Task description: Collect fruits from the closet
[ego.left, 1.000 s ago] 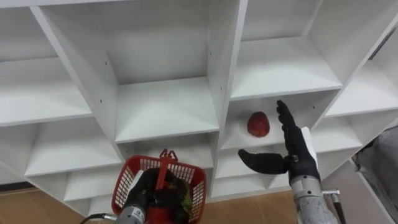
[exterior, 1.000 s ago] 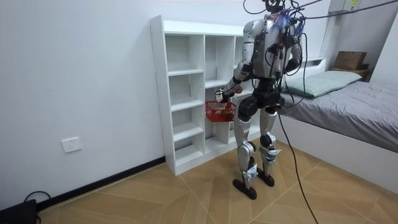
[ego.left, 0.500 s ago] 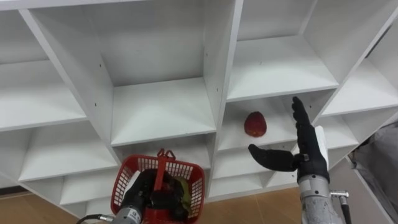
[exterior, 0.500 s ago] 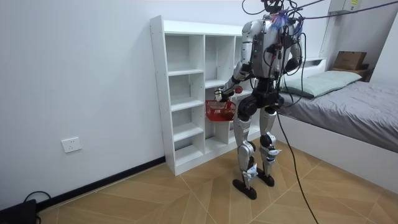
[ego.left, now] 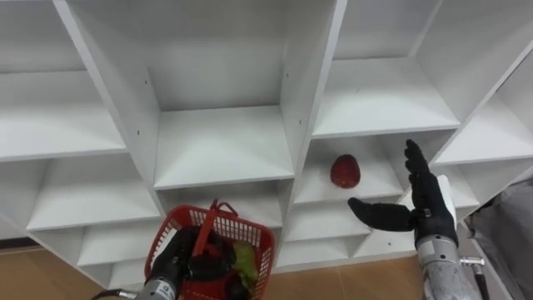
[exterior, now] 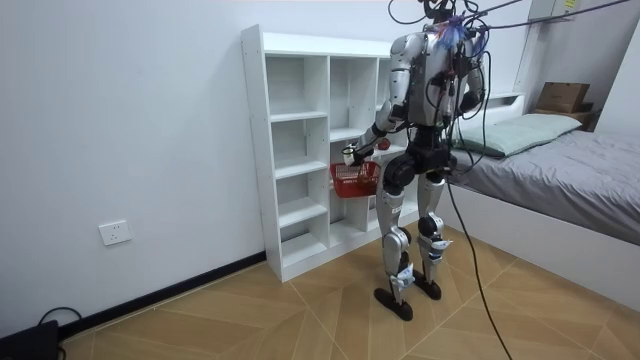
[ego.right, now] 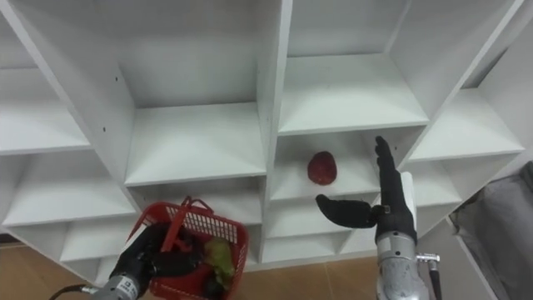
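Note:
A red fruit (ego.left: 346,172) (ego.right: 321,168) lies on a shelf in the white closet's (ego.left: 225,142) right column. My right hand (ego.left: 425,204) (ego.right: 385,204) is open in front of that compartment, fingers straight up and thumb out to the left, a little right of and below the fruit, not touching it. My left hand (ego.left: 179,257) (ego.right: 146,254) is shut on the handle of a red mesh basket (ego.left: 250,233) (ego.right: 216,227) held low in front of the middle column. A green fruit (ego.left: 244,258) lies in the basket. In the room view I stand facing the closet (exterior: 300,150) with the basket (exterior: 355,178) at hip height.
The closet's other compartments are bare white shelves. In the room view a bed (exterior: 560,170) stands behind me at the right and a wall socket (exterior: 115,232) is at the left, with wooden floor all round.
The eye views have shifted, so the camera has moved. My right hand has drifted right and lower in the view, staying open near the red fruit. The basket remains in my left hand.

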